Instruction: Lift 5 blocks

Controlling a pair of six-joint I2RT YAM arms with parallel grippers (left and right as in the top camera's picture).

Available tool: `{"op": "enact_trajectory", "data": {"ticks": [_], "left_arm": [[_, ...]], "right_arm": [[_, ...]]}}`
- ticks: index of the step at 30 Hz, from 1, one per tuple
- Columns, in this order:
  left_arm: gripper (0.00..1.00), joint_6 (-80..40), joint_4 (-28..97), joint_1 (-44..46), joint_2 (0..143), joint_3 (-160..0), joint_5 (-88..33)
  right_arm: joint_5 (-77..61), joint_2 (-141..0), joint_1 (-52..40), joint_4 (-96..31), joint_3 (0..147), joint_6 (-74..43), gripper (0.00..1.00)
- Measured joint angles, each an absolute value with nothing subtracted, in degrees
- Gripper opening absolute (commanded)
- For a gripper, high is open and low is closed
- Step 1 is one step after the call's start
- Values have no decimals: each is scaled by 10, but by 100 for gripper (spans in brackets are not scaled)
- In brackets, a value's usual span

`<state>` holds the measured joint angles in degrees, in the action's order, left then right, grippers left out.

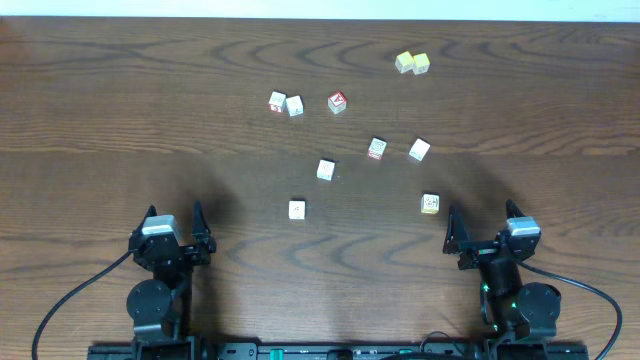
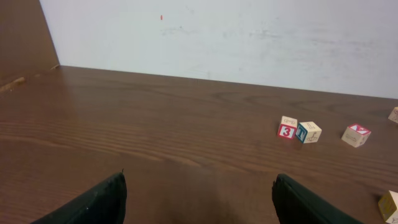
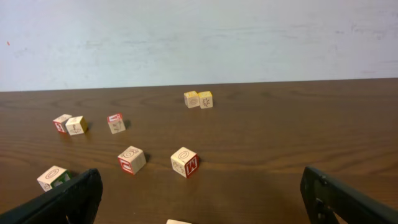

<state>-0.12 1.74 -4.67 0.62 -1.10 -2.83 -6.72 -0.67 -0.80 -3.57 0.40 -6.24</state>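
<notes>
Several small cream blocks lie scattered on the brown table: one nearest my left arm, one just ahead of my right arm, others at mid-table, and a touching pair further back. My left gripper is open over bare wood at the near left. My right gripper is open at the near right, with the top of one block showing between its fingers at the frame's bottom edge. Neither touches a block.
Two plain yellow cubes sit side by side at the far right. A red-faced cube stands left of the far pair. A white wall runs behind the table's far edge.
</notes>
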Motion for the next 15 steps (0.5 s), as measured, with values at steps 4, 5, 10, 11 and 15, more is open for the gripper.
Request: {"op": "enact_trajectory", "data": {"ticks": [4, 5, 10, 11, 15], "left_arm": [[75, -1, 17, -47, 6, -11, -28], [75, -1, 17, -47, 6, -11, -28], [75, -1, 17, -47, 6, -11, -28], [75, -1, 17, -47, 6, -11, -28], [75, -1, 17, -47, 6, -11, -28]], "right_arm": [[-67, -7, -8, -36, 4, -62, 99], [-67, -7, -8, -36, 4, -62, 99], [-67, -7, -8, -36, 4, -62, 99], [-67, -7, -8, -36, 4, -62, 99], [-67, -7, -8, -36, 4, -62, 99]]}}
